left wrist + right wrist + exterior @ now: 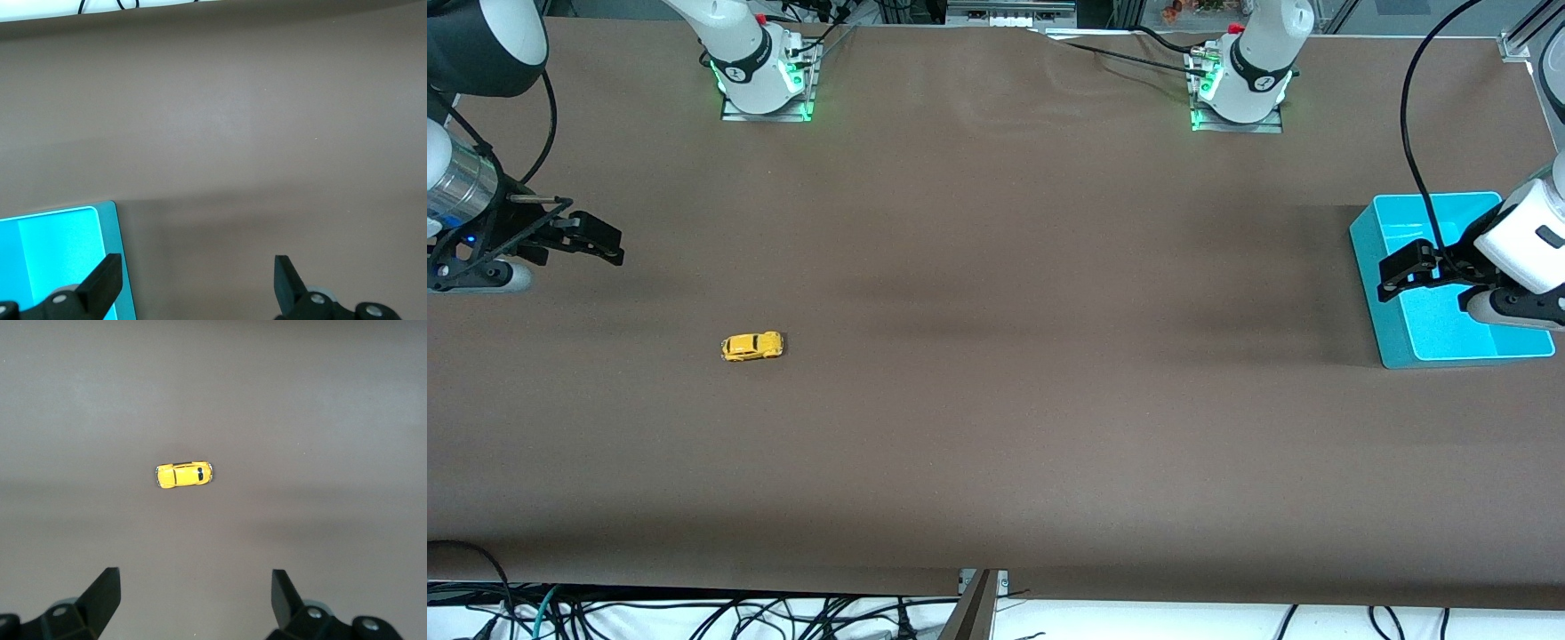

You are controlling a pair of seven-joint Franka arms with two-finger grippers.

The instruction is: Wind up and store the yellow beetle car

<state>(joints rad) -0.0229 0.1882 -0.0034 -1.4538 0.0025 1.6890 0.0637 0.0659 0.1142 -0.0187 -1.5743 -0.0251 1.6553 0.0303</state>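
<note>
Car: I see the yellow beetle car (752, 346) (184, 475) sitting on its wheels on the brown table (996, 400), toward the right arm's end. Nothing touches it.

Box: a blue box (1392, 302) (67, 220) sits at the left arm's end of the table, well apart from the car. I think this is where the car goes to be put away.

Right gripper: my right gripper (600, 240) (193, 600) hangs over the table at its own end, near the car but not over it. Its fingers are spread wide and hold nothing.

Left gripper: my left gripper (1405, 271) (197, 283) hangs over the edge of the blue box. Its fingers are spread wide too, and empty. This arm waits.

How the car will feel: I think it is very light and hard, with a smooth round top. It will not squash, but it could slip or roll away on its wheels.

Where to grab: I would pinch it across its two long sides, low down by the doors, not on the round roof.

Winding: I guess I must press it down softly and pull it backward on the table so its wheels turn.

What could go wrong: a bump from one finger could push the little car away before I close on it.
</note>
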